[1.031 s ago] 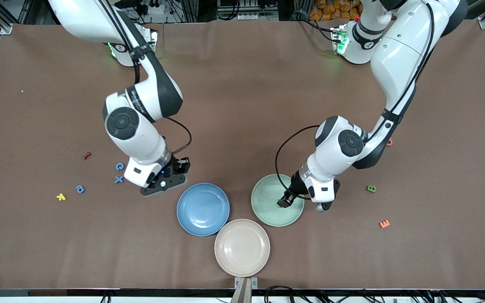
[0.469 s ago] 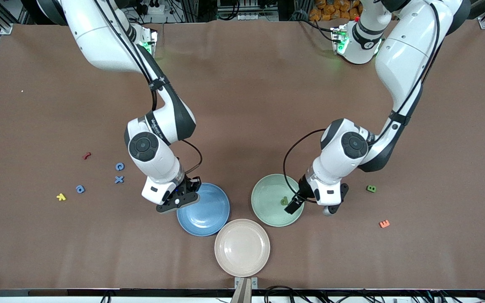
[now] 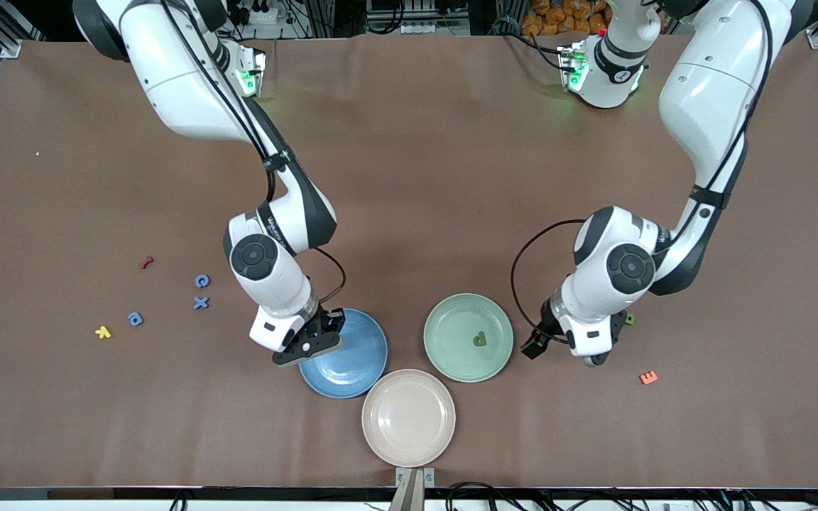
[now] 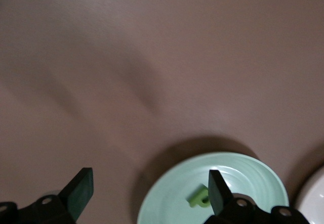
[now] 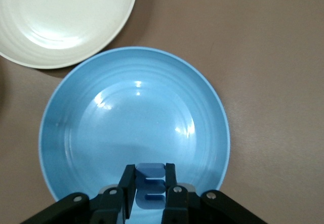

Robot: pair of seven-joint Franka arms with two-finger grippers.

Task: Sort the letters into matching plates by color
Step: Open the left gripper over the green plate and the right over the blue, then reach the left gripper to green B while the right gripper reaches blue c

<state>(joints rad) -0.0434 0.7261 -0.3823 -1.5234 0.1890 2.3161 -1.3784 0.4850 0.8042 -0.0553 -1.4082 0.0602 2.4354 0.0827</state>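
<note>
Letters: we see a green one (image 3: 479, 339) lying in the mint plate (image 3: 444, 355), so that colour match is done. Left claw (image 3: 531, 349), fingers wide apart and empty, hangs over the bench just beside that plate. Right claw (image 5: 150, 183) is clamped on a blue letter (image 5: 151, 182) over the blue plate (image 5: 91, 133) rim, we judge for a drop. Beige plate (image 3: 380, 440) empty.

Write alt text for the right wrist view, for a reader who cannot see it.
The right gripper holds a small blue letter between its shut fingers, over the rim of an otherwise empty blue plate on a brown table. Beside the blue plate, part of an empty beige-pink plate shows, also on the table.
</note>
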